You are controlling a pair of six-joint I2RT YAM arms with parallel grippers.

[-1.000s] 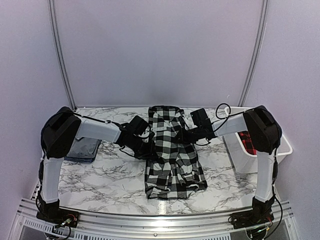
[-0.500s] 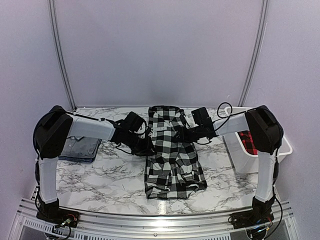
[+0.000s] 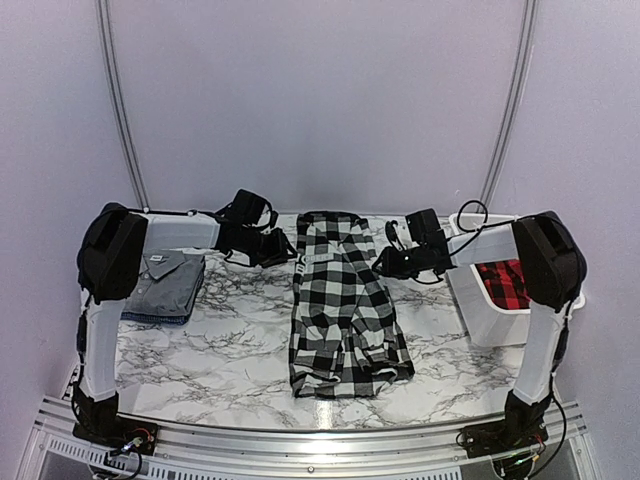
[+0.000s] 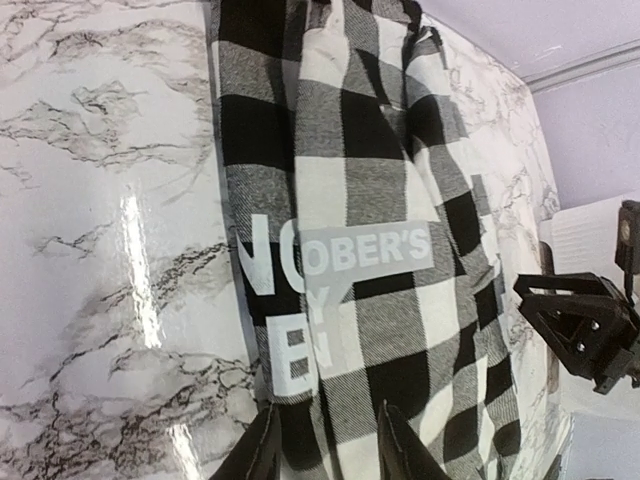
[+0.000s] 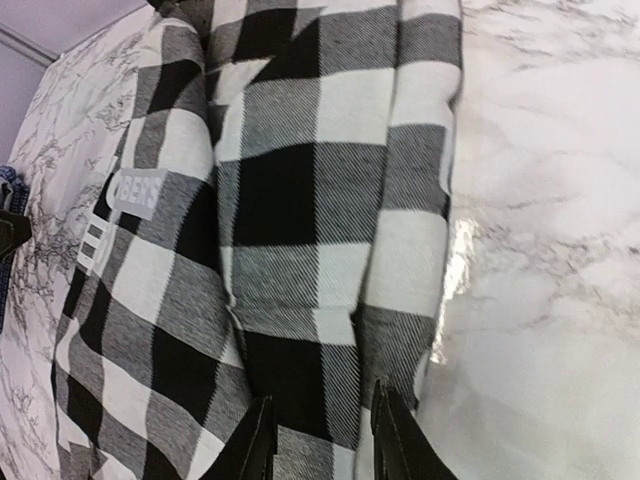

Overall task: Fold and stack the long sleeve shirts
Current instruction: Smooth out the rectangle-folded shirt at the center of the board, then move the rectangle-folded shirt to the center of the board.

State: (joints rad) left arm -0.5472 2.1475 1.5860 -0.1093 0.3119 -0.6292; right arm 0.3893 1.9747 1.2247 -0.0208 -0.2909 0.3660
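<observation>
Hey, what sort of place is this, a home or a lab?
Likely a robot lab booth: plain lilac walls close in a marble-patterned table, and a metal rail at its near edge carries the left arm and right arm.

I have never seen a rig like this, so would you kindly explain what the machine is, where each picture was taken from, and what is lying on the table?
It is two robot arms bolted at the near edge of a marble table. The wide picture comes from a fixed camera above and behind them. The two close-ups come from a camera on each wrist, looking past that arm's own fingers. Each arm ends in a two-finger pincer. The left pincer and the right pincer flank a black-and-white checked shirt, which lies lengthwise in the middle, folded narrow. Both pincers stand open and hold nothing. A folded grey shirt lies at the left, and a red-and-black checked shirt sits in a white bin at the right.
</observation>
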